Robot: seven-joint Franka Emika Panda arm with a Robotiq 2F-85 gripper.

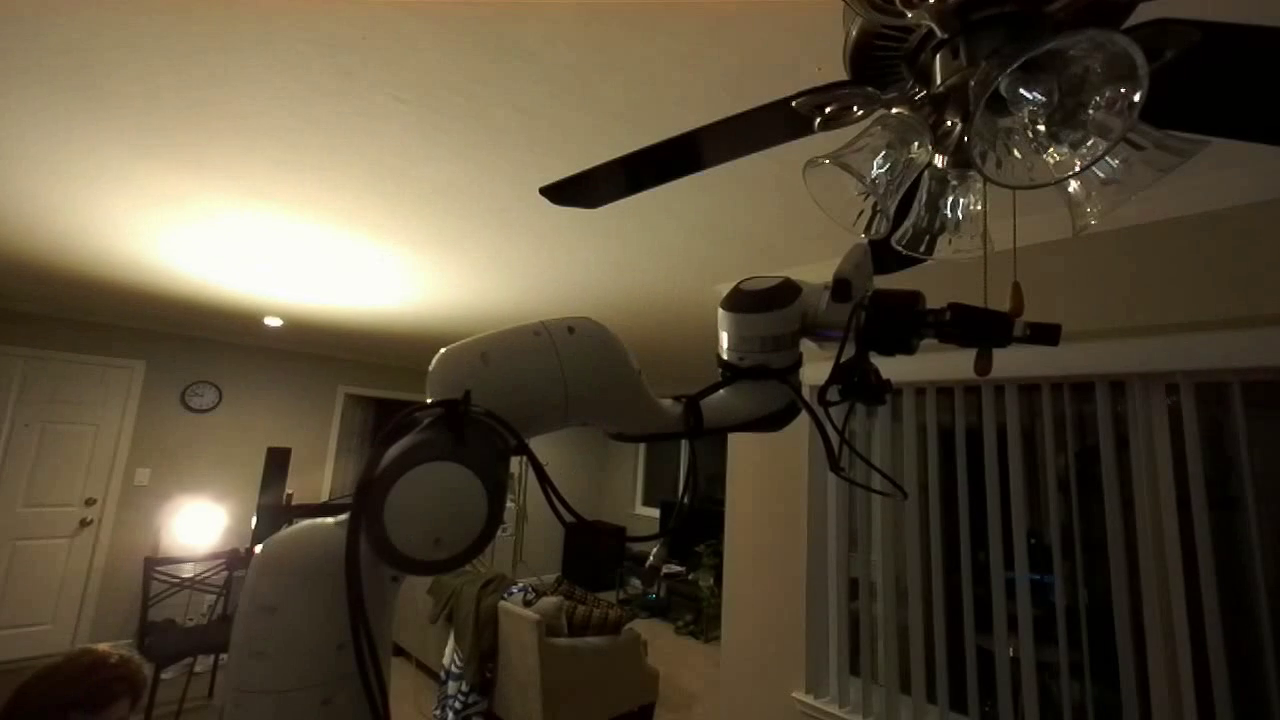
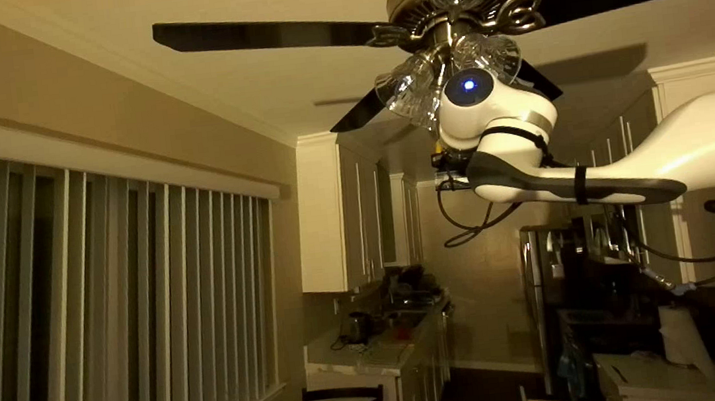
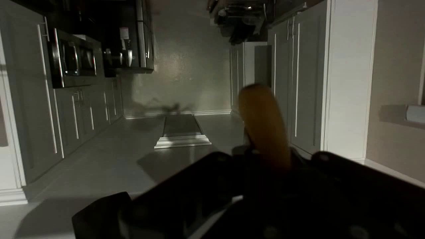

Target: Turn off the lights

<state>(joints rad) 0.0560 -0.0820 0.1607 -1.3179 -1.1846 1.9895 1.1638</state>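
The ceiling fan light has several clear glass shades (image 1: pixel 1060 110), also visible in an exterior view (image 2: pixel 408 85); no bulb in them glows. Two pull chains hang from it. A wooden pull knob (image 1: pixel 984 361) hangs just below my gripper (image 1: pixel 1037 333), its chain passing out of sight at the jaws. The other knob (image 1: pixel 1016 299) hangs slightly higher, by the fingers. In the wrist view, which stands upside down, the brown knob (image 3: pixel 262 119) juts from between the dark fingers (image 3: pixel 270 176). They look shut on its chain; the exact contact is too dark to see.
Dark fan blades (image 1: pixel 690 145) spread above the arm, also in an exterior view (image 2: pixel 267 34). Vertical blinds (image 1: pixel 1060 540) stand below and beyond the gripper. A globe lamp (image 1: pixel 198 523) and a recessed ceiling light (image 1: pixel 272 321) glow. Kitchen cabinets (image 2: pixel 326 217) stand behind.
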